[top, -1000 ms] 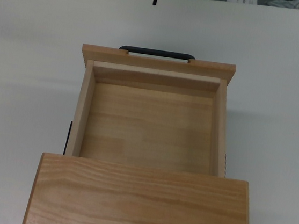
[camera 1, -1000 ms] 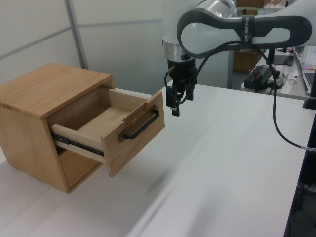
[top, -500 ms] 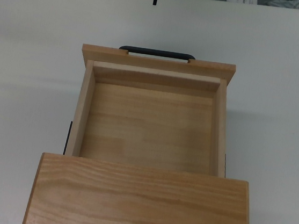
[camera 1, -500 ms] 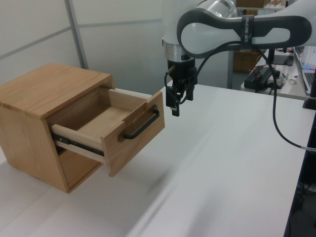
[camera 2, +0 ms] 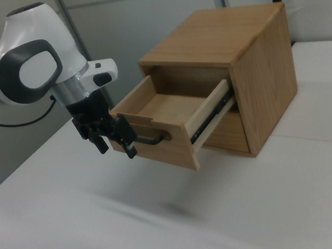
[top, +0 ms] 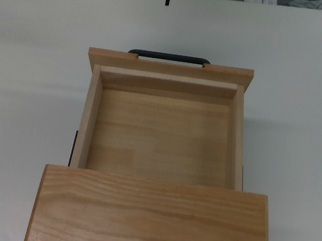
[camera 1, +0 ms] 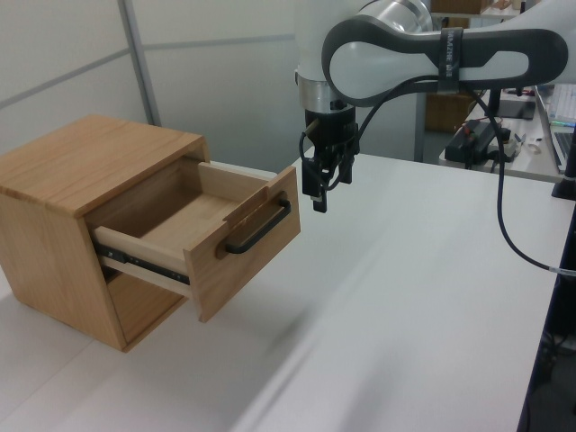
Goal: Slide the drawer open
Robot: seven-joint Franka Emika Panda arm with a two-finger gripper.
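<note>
Right view: fingers (camera 2: 114,145) spread, clear of handle (camera 2: 150,141).

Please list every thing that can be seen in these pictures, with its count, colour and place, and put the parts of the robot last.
drawer: one, light wood, pulled out of the cabinet, nothing inside
handle: one, black bar, on the drawer's front panel
cabinet: one, darker grainy wood, on the table
slide rail: one visible in the right view, black and metal, on the drawer's side
table: one, white, under the cabinet
arm: one, white and grey, above the table
pincer: one, black, open, beside the drawer's front, apart from the handle
</note>
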